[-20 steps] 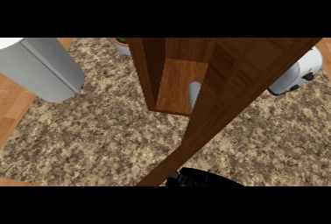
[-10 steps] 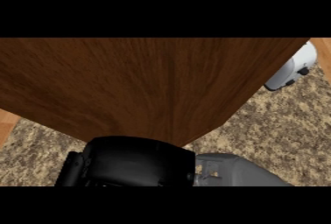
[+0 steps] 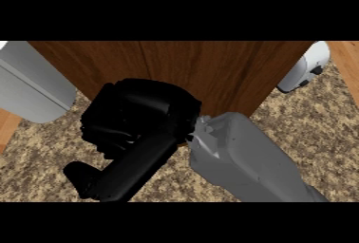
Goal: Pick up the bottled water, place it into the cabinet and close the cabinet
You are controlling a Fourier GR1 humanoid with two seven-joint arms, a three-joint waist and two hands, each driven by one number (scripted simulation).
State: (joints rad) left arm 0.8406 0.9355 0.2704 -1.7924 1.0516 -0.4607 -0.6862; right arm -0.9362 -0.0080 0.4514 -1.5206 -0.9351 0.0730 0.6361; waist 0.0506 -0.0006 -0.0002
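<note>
Head view: a broad dark wooden cabinet door (image 3: 203,71) fills the upper middle of the view, its grain running up and down, and it hides whatever lies behind it. Nothing of the cabinet's inside shows, so what it holds cannot be told. The bottled water is not visible anywhere here.

In front of the door's lower edge sits a black hand, the right hand (image 3: 140,126), on a grey forearm (image 3: 242,159) that comes up from the lower right of the view. The hand lies against the wood or just before it; actual contact cannot be made out. Its fingers (image 3: 123,173) are bent in at the hand's left side; only the thumb stretches long and straight down toward the lower left, over the rug, with a short dark tip at its far end. The fingers are not curled round anything and nothing is held in the hand.

Beneath it all runs the speckled brown rug (image 3: 308,133), showing at the lower left and along the right side. At the rug's left edge stands a pale grey rounded object (image 3: 32,88), partly cut off by the frame; what it is cannot be told. At the upper right, just beside the door's right edge, lies a white and grey rounded object (image 3: 305,66) with a dark patch on its side. Strips of lighter orange wood (image 3: 347,59) show at the far right and at the left edge.

The left hand does not appear.
</note>
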